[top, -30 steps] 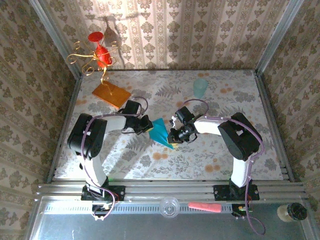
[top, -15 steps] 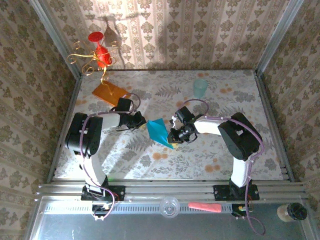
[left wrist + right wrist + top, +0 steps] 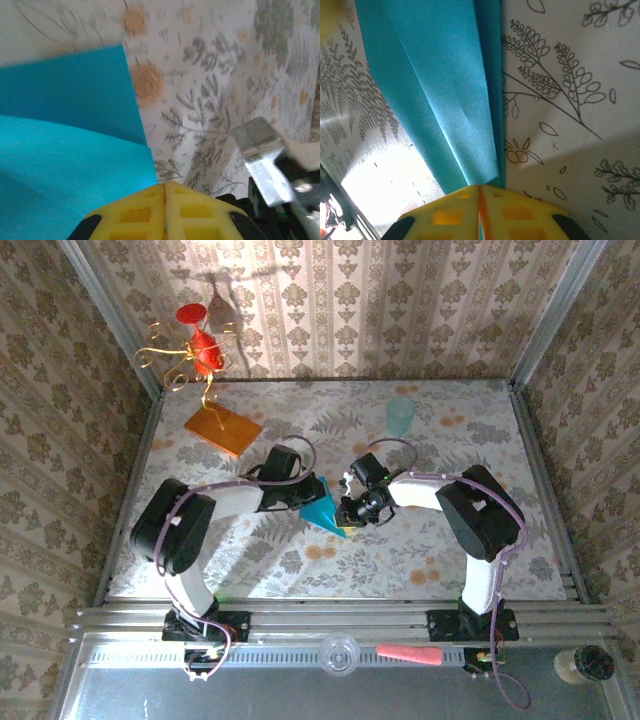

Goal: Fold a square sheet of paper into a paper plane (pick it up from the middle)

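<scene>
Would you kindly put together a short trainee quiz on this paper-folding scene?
1. True or false: the left end effector and the right end effector both have shut jaws.
2. What does the right end effector grip? A) nothing at all B) the teal paper plane C) a pair of scissors
3. Fill in: in the top view, the red-and-gold ornament stands in the far ____ corner.
Key: 1 true; 2 B; 3 left.

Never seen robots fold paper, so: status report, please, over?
Left gripper shut at edge of paper plane. Right gripper shut on its folds. Mint cup, orange slab stand farther back, clear of it.
</scene>
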Controlling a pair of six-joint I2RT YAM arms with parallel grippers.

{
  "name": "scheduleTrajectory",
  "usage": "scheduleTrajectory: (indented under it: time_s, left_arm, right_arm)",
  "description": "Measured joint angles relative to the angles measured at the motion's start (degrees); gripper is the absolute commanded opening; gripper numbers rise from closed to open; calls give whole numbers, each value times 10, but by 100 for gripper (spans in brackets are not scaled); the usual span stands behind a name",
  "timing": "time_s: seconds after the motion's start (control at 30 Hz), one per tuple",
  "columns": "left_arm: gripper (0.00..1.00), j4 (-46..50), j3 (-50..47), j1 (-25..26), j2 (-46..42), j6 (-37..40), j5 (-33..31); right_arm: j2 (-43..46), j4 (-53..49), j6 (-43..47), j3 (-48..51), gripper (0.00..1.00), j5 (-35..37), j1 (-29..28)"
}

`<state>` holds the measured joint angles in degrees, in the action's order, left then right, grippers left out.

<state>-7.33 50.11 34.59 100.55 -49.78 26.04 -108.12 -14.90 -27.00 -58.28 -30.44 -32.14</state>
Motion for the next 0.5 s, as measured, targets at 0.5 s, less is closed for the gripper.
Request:
scheduleTrajectory:
  time_s: [0.5]
  left_arm:
    - [10, -48, -3, -27, 62, -8, 31]
  right_arm:
    - [-1, 2, 0, 4, 14, 0, 1]
